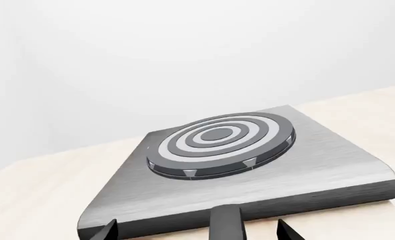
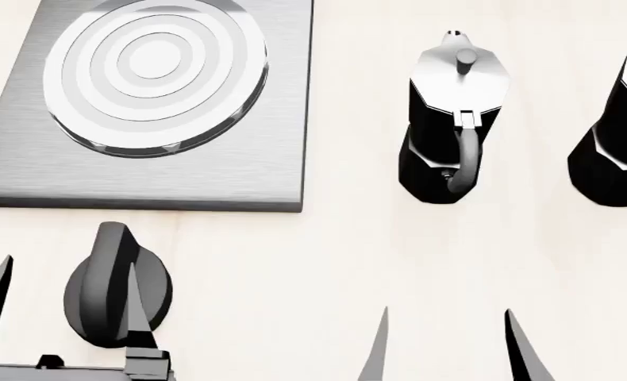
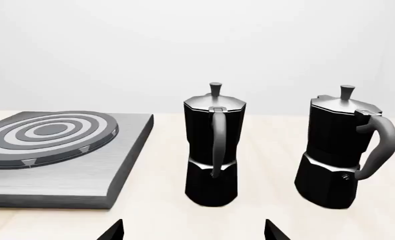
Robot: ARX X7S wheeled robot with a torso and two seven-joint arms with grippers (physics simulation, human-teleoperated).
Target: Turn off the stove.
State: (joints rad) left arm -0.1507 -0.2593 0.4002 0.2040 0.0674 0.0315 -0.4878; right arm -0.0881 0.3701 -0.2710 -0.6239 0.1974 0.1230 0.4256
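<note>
Just short of the stove's point(image 2: 240, 171) near edge, my left fingers point(image 2: 136, 305) straddle the knob point(image 2: 107, 290).

From the head view, the black ridged knob sits on the pale tabletop point(image 2: 345, 254) close in front of the stove slab, with bare tabletop showing between them; one left finger lies across the knob and the other stands clear on its far side, so they are apart and not clamped. My right fingers point(image 2: 375, 349) are also apart, hovering over bare tabletop beyond the stove's right edge. Past them stand two moka pots point(image 2: 451, 119), well apart from the stove, with open tabletop between.
</note>
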